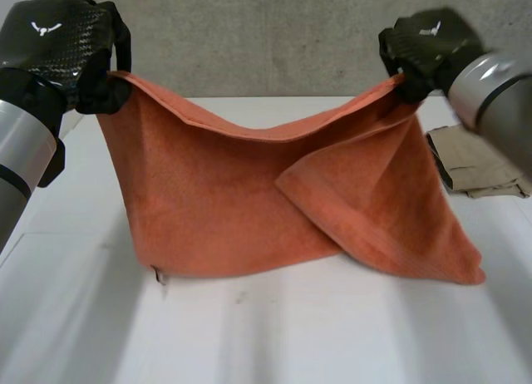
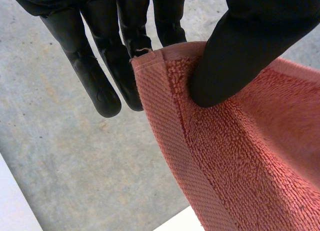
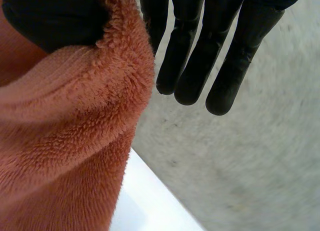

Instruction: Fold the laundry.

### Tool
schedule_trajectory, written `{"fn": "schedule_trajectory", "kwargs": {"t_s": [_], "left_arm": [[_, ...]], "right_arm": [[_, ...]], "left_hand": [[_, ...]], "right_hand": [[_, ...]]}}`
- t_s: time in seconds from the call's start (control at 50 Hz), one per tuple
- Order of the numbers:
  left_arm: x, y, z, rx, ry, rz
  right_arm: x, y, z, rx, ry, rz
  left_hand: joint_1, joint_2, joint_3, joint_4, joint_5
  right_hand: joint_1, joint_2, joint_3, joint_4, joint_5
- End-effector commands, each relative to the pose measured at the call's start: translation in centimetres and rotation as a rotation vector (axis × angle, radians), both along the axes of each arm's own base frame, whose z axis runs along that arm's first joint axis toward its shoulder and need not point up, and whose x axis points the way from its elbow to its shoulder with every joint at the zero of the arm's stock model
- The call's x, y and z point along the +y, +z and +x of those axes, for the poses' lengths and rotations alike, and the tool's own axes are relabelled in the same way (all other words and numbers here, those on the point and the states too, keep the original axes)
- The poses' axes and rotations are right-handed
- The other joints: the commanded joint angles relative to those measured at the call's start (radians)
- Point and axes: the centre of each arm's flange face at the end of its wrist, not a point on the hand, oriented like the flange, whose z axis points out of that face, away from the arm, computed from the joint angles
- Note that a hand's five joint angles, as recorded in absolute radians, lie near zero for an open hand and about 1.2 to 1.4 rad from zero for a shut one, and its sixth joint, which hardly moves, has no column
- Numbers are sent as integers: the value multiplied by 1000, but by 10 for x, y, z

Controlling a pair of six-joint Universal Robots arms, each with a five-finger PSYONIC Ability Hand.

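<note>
Above white table [image 1: 274,334], left hand [image 1: 62,39] pinched top corner of orange towel [image 1: 249,201], right hand pinched its edge; top edge sagged, bottom edge touched table; beige cloth [image 1: 478,164] near its right side

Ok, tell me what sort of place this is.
Probably a robot lab or test bench: a white table in front of a grey concrete wall, an orange towel held up by the left hand and right hand, a folded beige cloth beside it.
</note>
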Motion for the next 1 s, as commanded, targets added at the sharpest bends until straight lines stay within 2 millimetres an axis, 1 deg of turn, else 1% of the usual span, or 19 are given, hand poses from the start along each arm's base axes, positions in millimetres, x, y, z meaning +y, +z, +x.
{"fn": "schedule_trajectory", "kwargs": {"t_s": [0.02, 0.06, 0.14, 0.2, 0.28, 0.36, 0.38, 0.44, 0.46, 0.52, 0.54, 0.6, 0.66, 0.74, 0.8, 0.82, 0.88, 0.9, 1.0], "left_arm": [[-9, -10, 3, -17, 15, 28], [-13, -19, 1, -27, 15, 53], [-33, -63, -7, -98, 15, 179], [-52, -96, -15, -180, 18, 244], [-82, -112, -28, -243, 22, 200], [-111, -85, -42, -231, 44, 3], [-121, -63, -46, -200, 62, -121], [-132, -24, -46, -116, 98, -321], [-134, -2, -47, -58, 118, -446], [-126, 37, -43, 30, 150, -631], [-115, 63, -39, 82, 162, -740], [-102, 79, -38, 108, 158, -789], [-100, 65, -39, 74, 143, -714], [-100, 23, -37, -1, 126, -551], [-91, -1, -29, -50, 123, -450], [-85, -17, -25, -79, 120, -394], [-81, -40, -17, -117, 125, -316], [-79, -56, -10, -141, 133, -264], [-65, -87, -2, -183, 125, -166]], "right_arm": [[45, 21, -12, 335, 50, 109], [50, 13, -13, 387, 72, 166], [50, -15, -12, 463, 118, 268], [40, -36, -9, 487, 116, 296], [12, -55, -2, 512, 69, 264], [-25, -39, 11, 470, -61, 54], [-38, -21, 18, 419, -111, -70], [-52, 12, 28, 318, -162, -275], [-55, 39, 33, 240, -180, -421], [-54, 70, 37, 148, -189, -575], [-49, 91, 36, 102, -191, -669], [-34, 116, 37, 69, -141, -768], [-27, 118, 37, 83, -97, -758], [-18, 91, 38, 180, 12, -578], [-8, 54, 39, 277, 129, -355], [-1, 27, 39, 337, 191, -213], [15, -19, 39, 453, 304, 6], [20, -30, 38, 489, 330, 52], [44, -92, 28, 677, 450, 232]], "left_hand": [[249, 199, 203, 195, 250], [249, 199, 203, 195, 250], [249, 199, 203, 195, 250], [249, 199, 203, 195, 250], [249, 199, 203, 195, 250], [249, 199, 203, 195, 250], [249, 199, 203, 195, 250], [249, 199, 203, 195, 250], [249, 199, 203, 195, 250], [249, 199, 203, 195, 250], [249, 199, 203, 195, 250], [249, 199, 203, 195, 250], [249, 199, 203, 195, 250], [249, 199, 203, 195, 250], [249, 199, 203, 195, 250], [249, 199, 203, 195, 250], [249, 199, 203, 195, 250], [249, 199, 203, 195, 250], [249, 199, 203, 195, 250]], "right_hand": [[408, 225, 217, 207, 240], [408, 225, 217, 207, 240], [408, 225, 217, 207, 240], [408, 225, 217, 207, 240], [408, 225, 217, 207, 240], [408, 225, 217, 207, 240], [408, 225, 217, 207, 240], [408, 225, 217, 207, 240], [408, 225, 217, 207, 240], [408, 225, 217, 207, 240], [408, 225, 217, 207, 240], [408, 225, 217, 207, 240], [408, 225, 217, 207, 240], [408, 225, 217, 207, 240], [408, 225, 217, 207, 240], [408, 225, 217, 207, 240], [408, 225, 217, 207, 240], [408, 225, 217, 207, 240], [408, 225, 217, 207, 240]]}}
